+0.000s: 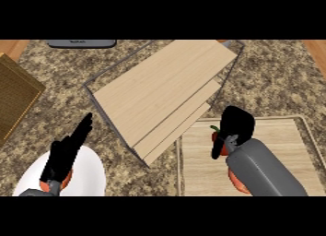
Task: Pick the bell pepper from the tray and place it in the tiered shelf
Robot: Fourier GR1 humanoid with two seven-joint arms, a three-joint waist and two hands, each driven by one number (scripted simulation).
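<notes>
Right hand [235, 123] fingers curl down over the bell pepper [222, 144] on the tray [295, 138]; it looks light, firm, smooth-skinned, best gripped across its body.

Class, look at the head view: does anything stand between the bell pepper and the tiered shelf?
Nothing visible does. The bell pepper sits on the tray under the right hand, and the tiered shelf lies directly beside the tray's left edge.
</notes>
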